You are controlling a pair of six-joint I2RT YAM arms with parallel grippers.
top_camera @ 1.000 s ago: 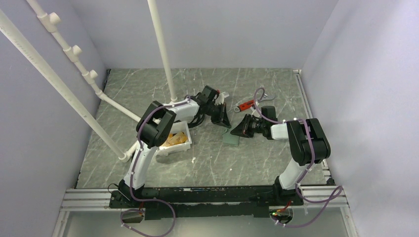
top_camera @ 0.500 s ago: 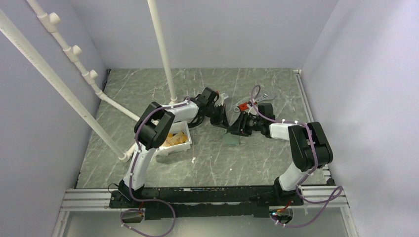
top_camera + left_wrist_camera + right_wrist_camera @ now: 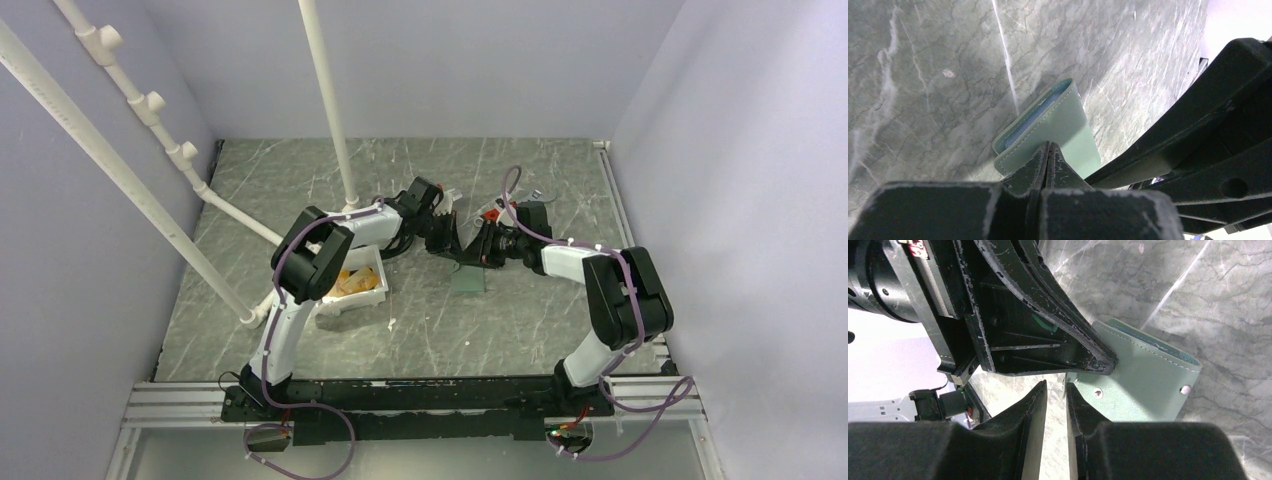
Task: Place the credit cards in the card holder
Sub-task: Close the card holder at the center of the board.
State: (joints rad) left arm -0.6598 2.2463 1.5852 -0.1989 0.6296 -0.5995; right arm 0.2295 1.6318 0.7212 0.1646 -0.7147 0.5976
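Observation:
The grey-green card holder (image 3: 468, 282) lies closed on the table; a light-blue pocket edge shows in the left wrist view (image 3: 1060, 125), and two snaps show in the right wrist view (image 3: 1148, 382). My left gripper (image 3: 447, 240) is shut and empty, its tips (image 3: 1048, 146) just over the holder's near edge. My right gripper (image 3: 479, 247) is open by a narrow gap (image 3: 1055, 387) with only table between the fingers, beside the holder's left edge and right by the left gripper (image 3: 1048, 325). Yellow-orange things (image 3: 352, 281) lie in the white tray.
The white tray (image 3: 372, 297) stands left of the grippers. A red-handled wrench (image 3: 491, 213) lies behind the right gripper. White pipes (image 3: 330, 100) rise at the back left. Grey walls close in the table.
My right gripper has moved left and back, from beside the holder to close against my left gripper. The left gripper has barely shifted. The holder has stayed put.

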